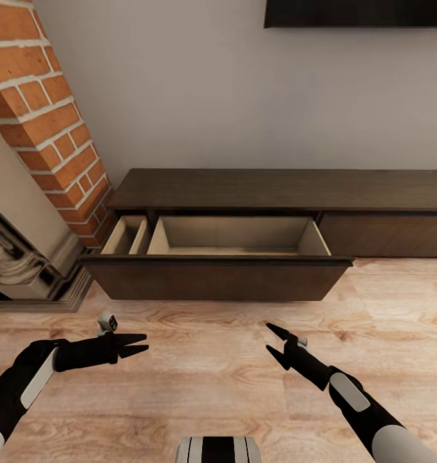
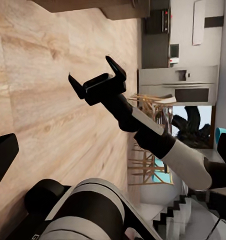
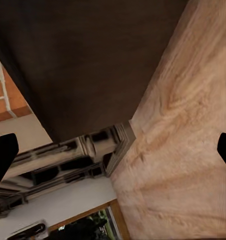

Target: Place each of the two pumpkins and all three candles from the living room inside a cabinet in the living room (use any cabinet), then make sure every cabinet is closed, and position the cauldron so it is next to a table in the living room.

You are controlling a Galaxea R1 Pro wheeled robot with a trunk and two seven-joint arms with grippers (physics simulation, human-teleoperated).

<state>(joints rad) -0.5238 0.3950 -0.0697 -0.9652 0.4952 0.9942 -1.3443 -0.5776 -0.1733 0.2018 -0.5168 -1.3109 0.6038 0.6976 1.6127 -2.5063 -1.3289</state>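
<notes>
Both end effectors — left, right — are held spread and empty above floor; cabinet drawer is pulled open.

One long dark cabinet against the far wall, one drawer pulled out, two compartments inside it, narrow one left, wide one right. Two grippers over the floor: left gripper, right gripper. One brick column at far left.
</notes>
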